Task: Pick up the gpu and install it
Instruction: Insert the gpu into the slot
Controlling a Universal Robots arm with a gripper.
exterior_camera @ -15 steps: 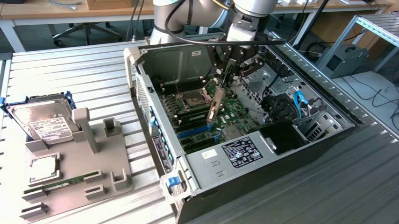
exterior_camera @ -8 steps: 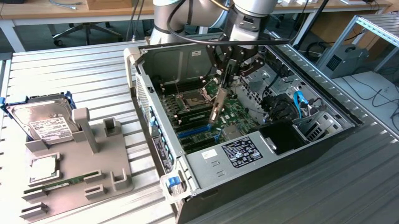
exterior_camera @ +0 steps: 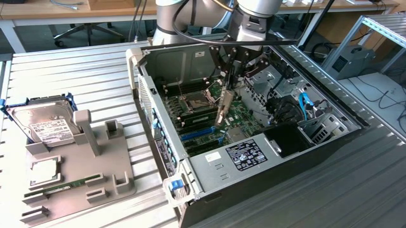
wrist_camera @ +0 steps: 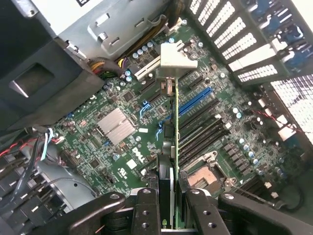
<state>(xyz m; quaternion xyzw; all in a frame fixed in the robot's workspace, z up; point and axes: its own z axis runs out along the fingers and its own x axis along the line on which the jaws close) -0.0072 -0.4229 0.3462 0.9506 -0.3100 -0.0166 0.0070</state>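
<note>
Exterior view: the arm reaches down into the open computer case [exterior_camera: 142,90]. Its gripper [exterior_camera: 229,80] is closed narrow on the top edge of the gpu [exterior_camera: 222,108], which hangs toward 6 o'clock over the motherboard [exterior_camera: 238,118]. I reckon it is held upright by 1 long edge so the opposite edge can meet a slot straight on. The case lies on its side with the panel off, which lets the arm in from above. At 9 o'clock from the case, a grey holder [exterior_camera: 114,175] carries the hard drive [exterior_camera: 38,121] and a memory stick [exterior_camera: 63,184]. Whether the card's lower edge touches the board I cannot tell; dark cables crowd the gripper.

Wrist view: the 2 fingers [wrist_camera: 146,213] pinch the gpu, seen edge-on as a thin green line. Its pale end bracket [wrist_camera: 173,56] sits at the far end, near the case's vented rear wall [wrist_camera: 254,54]. A blue slot [wrist_camera: 195,100] lies just beside the card. The card's faces are hidden, and which slot sits beneath it is hard to make out
</note>
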